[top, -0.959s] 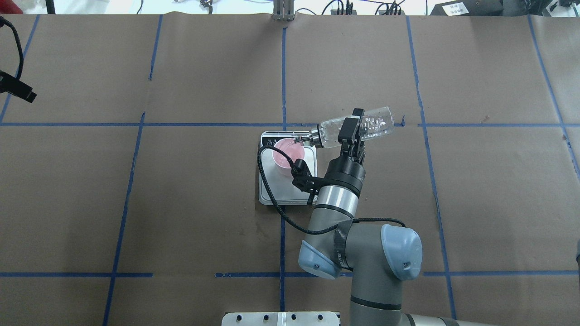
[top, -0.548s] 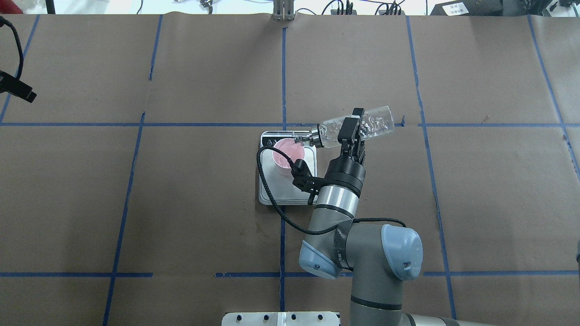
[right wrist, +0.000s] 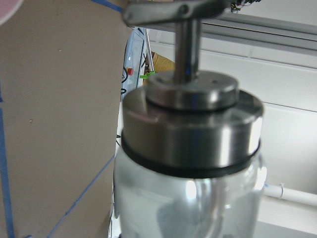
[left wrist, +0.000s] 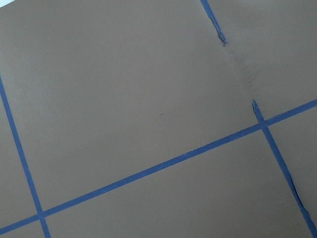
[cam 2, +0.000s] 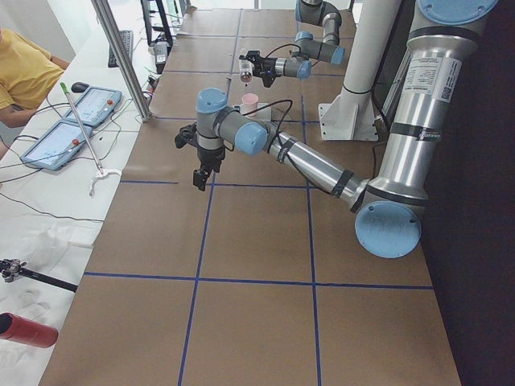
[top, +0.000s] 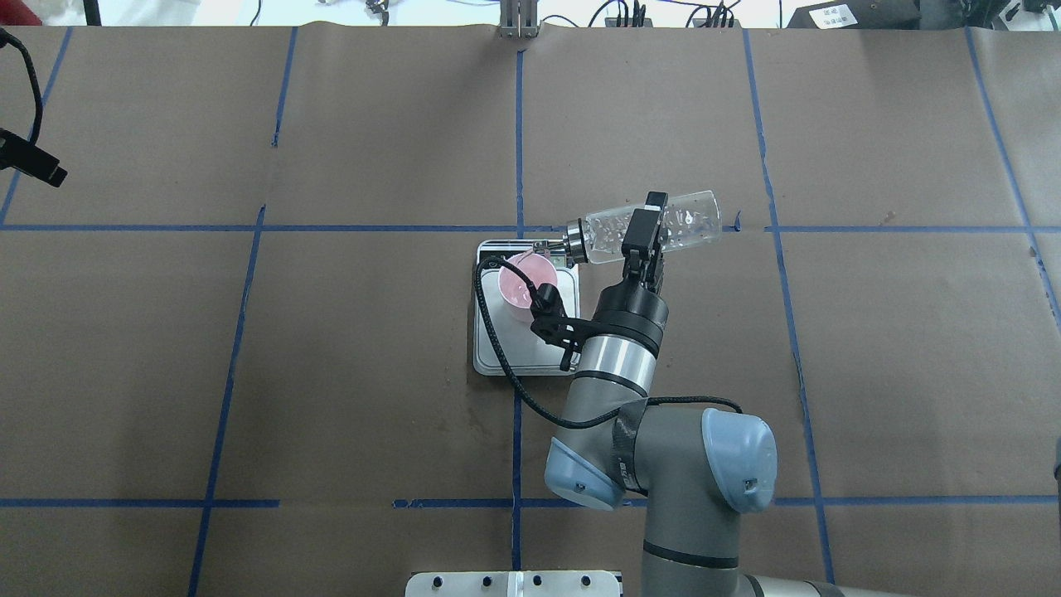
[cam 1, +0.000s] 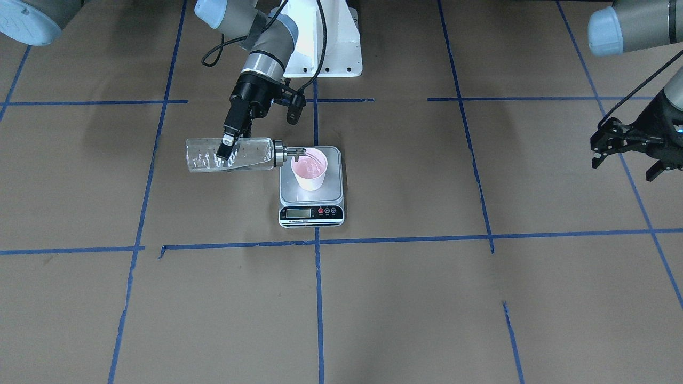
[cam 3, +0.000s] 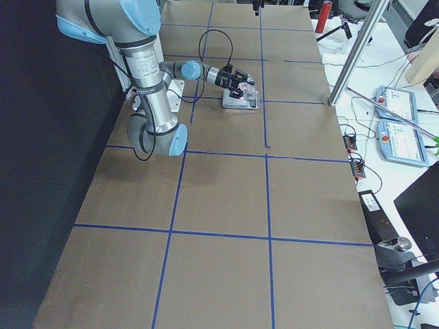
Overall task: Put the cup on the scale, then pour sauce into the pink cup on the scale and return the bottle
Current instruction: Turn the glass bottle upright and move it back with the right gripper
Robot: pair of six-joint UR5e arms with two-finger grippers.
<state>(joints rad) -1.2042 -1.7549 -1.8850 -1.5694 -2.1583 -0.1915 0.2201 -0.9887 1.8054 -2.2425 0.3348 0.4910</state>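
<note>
The pink cup (top: 515,288) stands upright on the steel scale (top: 497,352), which has its black display strip (cam 1: 310,213) on the side away from me. My right gripper (top: 645,230) is shut on the clear glass bottle (top: 688,220) and holds it almost level, to my right of the scale. Its metal spout (cam 1: 294,153) points at the cup (cam 1: 309,169), over the rim. Only droplets and a little clear sauce show in the glass (cam 1: 205,156). The right wrist view shows the bottle's collar (right wrist: 190,131) close up. My left gripper (cam 1: 621,162) hangs open and empty far to the left.
Brown paper with a grid of blue tape lines covers the table. The white robot base plate (cam 1: 331,53) is at my edge. Operator tablets (cam 2: 80,104) and cables lie beyond the far edge. The left wrist view shows only bare paper and tape.
The bottle and my right gripper have risen slightly. The left arm has not moved.
</note>
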